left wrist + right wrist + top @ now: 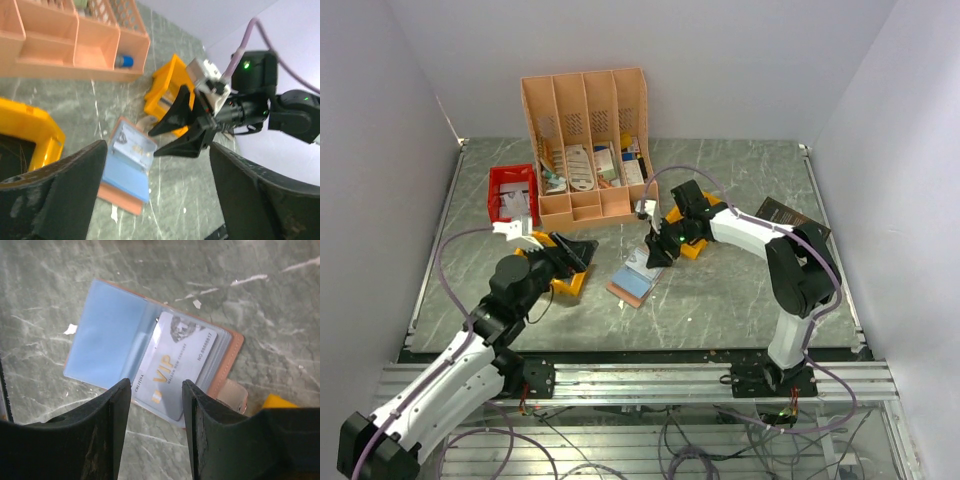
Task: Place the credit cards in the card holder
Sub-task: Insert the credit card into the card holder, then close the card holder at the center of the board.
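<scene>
Top view: card holder (632,281) lies open, flat on the counter (740,300), about mid-way between the two arms, in front of the peach organiser (585,140). Right claw (655,252) sits just over the holder's far edge, pointed down at it. Left claw (576,256) is off to the holder's left, apart from it, not touching. Red bin (512,192) sits far left. Card detail is too small here.

Left wrist view: left claw (160,200) is spread wide, with nothing between its fingers and the holder and right claw in view beyond. The holder (127,165) shows a pale blue inner face and a tan edge. Right claw (154,145) hangs over it, jaws parted in a V and empty.

Right wrist view: holder (105,335) is open with both clear panels up. One credit card (177,367), pale and marked VIP, lies tilted on the right-hand panel. It looks tucked partly under the clear pocket, but I cannot tell if it is fully seated. Right claw (156,387) hovers above the card's near end, jaws partly apart, gripping nothing.

Progress: one card is at or in the holder, so that part looks about done, perhaps needing a push to seat it. No other loose card shows on the counter. Some may be in the organiser, but I cannot tell. If so, those remain to be done, and the holder is unclosed.
</scene>
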### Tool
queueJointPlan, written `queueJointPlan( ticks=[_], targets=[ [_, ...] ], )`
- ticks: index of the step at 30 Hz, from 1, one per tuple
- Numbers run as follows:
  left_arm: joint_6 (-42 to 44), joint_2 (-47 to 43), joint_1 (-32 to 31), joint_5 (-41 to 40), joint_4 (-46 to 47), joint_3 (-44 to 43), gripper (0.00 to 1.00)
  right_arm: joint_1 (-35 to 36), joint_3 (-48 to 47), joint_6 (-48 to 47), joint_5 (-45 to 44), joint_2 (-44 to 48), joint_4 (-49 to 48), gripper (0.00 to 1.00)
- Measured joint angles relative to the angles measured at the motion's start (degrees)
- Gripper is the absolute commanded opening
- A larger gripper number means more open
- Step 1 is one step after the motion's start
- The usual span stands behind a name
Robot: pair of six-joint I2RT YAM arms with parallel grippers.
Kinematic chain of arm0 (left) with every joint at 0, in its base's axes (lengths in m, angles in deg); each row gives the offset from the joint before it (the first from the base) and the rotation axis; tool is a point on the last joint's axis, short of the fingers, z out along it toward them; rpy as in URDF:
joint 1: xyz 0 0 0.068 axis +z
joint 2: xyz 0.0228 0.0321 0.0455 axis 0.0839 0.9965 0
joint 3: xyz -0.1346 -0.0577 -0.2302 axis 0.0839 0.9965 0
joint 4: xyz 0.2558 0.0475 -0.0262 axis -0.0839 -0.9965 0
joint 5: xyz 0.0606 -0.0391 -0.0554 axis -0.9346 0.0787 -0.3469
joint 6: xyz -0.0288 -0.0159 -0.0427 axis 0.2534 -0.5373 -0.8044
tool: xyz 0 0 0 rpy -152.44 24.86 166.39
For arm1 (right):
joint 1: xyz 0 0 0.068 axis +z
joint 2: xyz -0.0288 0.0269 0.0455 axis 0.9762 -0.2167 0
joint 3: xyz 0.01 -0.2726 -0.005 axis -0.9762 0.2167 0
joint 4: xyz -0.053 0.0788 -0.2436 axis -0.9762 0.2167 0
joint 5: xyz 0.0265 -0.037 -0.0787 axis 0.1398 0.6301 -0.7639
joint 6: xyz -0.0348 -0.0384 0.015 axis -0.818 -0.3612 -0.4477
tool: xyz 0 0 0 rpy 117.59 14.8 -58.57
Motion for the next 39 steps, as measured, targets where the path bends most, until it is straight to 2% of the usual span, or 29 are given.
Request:
queueJointPlan(
  ticks=[3, 8, 14, 16, 21, 27, 32, 39],
  targets=[
    [-2.69, 2.12, 0.00, 2.69, 0.42, 2.67, 0.71, -0.17, -0.02, 0.63, -1.90, -0.72, 0.55, 0.41],
    [-8.72, 8.13, -1.51, 7.69, 1.86, 7.41, 0.60, -0.17, -0.55, 2.47, -5.20, -2.89, 0.55, 0.30],
    [-14.19, 8.92, -9.07, 5.99, -0.37, 8.66, 0.44, -0.26, -1.09, 4.74, -8.79, -3.58, 0.26, 0.23],
    [-15.87, 10.21, -10.73, 5.05, -0.28, 9.27, 0.41, -0.39, -1.55, 5.01, -9.11, -4.00, 0.52, 0.23],
    [-17.86, 19.58, -13.60, 3.58, 0.87, 10.10, 0.44, -1.01, -3.34, 5.07, -8.68, -5.75, 1.29, 0.19],
    [-19.08, 29.90, -15.61, 3.21, 6.75, 10.10, 0.57, -1.07, -4.46, 4.85, -8.24, -6.43, 2.80, 0.18],
    [-21.29, 32.50, -16.63, 1.53, 14.53, 11.45, 0.63, -1.16, -4.74, 4.81, -7.87, -6.64, 3.10, 0.17],
    [-24.90, 33.18, -16.94, -2.45, 19.65, 13.11, 0.69, -1.36, -4.74, 4.74, -6.95, -6.91, 3.10, 0.17]
  ],
)
